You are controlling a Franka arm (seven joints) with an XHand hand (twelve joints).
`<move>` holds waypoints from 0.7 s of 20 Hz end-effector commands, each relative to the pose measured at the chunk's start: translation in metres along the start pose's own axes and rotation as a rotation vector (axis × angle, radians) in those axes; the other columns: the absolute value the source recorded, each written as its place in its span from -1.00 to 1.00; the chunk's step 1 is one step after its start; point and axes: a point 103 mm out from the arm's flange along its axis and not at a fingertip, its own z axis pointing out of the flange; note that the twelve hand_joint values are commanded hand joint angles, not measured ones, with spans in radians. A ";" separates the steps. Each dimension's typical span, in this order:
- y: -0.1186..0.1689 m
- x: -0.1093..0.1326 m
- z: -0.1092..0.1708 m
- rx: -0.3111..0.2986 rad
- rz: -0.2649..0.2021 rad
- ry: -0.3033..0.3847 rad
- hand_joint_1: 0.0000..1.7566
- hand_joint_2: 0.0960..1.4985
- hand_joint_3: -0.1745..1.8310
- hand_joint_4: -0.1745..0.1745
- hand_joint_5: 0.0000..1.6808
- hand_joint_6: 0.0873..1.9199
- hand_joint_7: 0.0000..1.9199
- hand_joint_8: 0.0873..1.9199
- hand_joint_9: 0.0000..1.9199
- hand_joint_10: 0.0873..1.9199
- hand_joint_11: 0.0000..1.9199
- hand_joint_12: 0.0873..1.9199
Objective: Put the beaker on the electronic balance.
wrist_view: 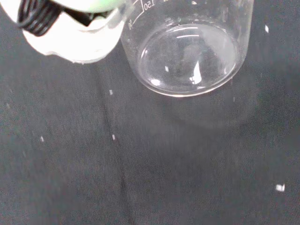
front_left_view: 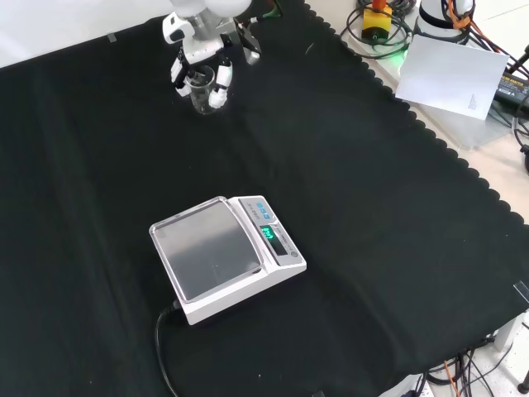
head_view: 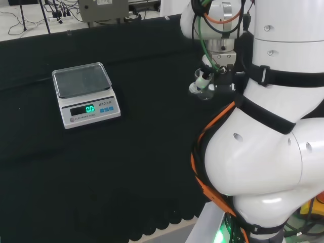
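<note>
Beaker (front_left_view: 201, 93) is held upright, long axis vertical and mouth upward, by the hand (front_left_view: 198, 68), whose fingers are closed around it. It is located well apart from the electronic balance (front_left_view: 225, 255).

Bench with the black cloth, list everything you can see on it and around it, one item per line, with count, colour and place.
beaker: one, clear glass, far end of the cloth in the front view, between the fingers
electronic balance: one, white with a grey pan, mid-cloth, pan bare
black cloth: one, covers the bench
paper sheet: one, white, off the cloth, top right of the front view
hand: one, black and white, fingers around the beaker
arm: one, white, right side of the head view
</note>
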 end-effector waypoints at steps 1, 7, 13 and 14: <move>-0.003 0.003 -0.031 -0.056 -0.017 -0.012 0.27 0.24 -0.46 -0.61 0.09 0.17 -0.18 0.38 0.15 0.18 0.32 -0.05; -0.009 0.013 -0.044 -0.067 -0.028 0.016 0.27 0.18 -0.37 -0.65 0.09 0.20 -0.17 0.39 0.16 0.19 0.32 -0.05; -0.011 0.069 -0.072 -0.100 -0.123 0.006 0.27 0.17 -0.36 -0.65 0.10 0.20 -0.16 0.40 0.16 0.19 0.32 -0.05; -0.011 0.080 -0.076 -0.109 -0.141 0.003 0.27 0.17 -0.36 -0.65 0.10 0.20 -0.16 0.40 0.16 0.19 0.32 -0.05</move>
